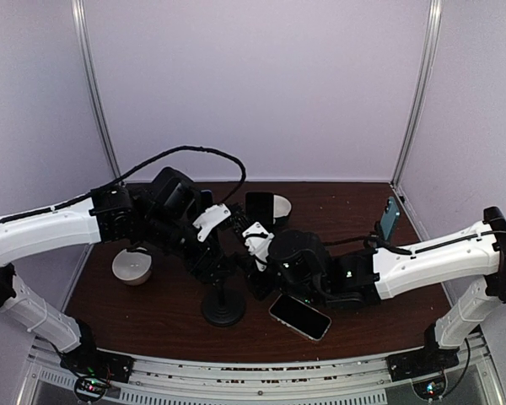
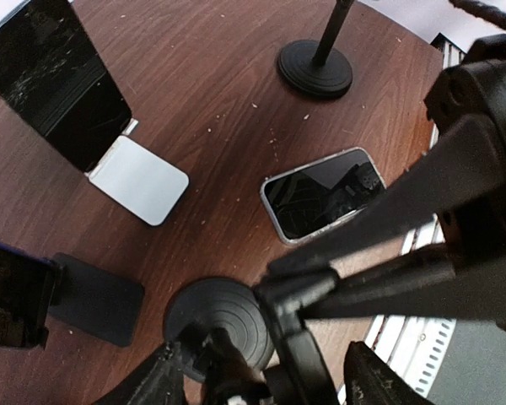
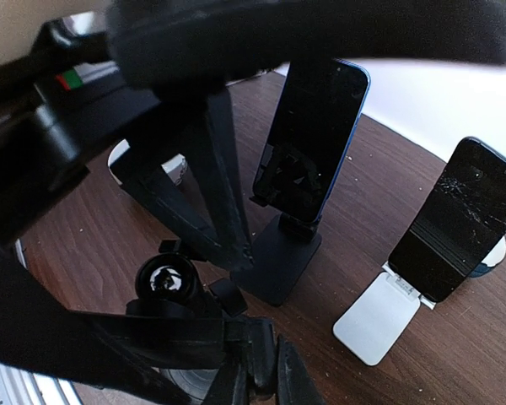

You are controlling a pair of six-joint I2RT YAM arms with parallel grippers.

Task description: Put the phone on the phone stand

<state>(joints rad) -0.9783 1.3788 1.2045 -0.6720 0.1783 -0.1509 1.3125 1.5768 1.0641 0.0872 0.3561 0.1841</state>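
The phone lies flat and face up on the brown table, near the front edge. The phone stand is black, with a round base and a pole ending in a head with thin arms. It stands just left of the phone and holds nothing. My left gripper hovers over the stand's top, open, its fingers on either side of the stand's upper parts. My right gripper reaches in from the right, shut on a thin black arm of the stand.
A blue phone sits on a black flat-based stand. A cracked phone sits on a white stand. A second round-based stand is to the right, and a white bowl at the left.
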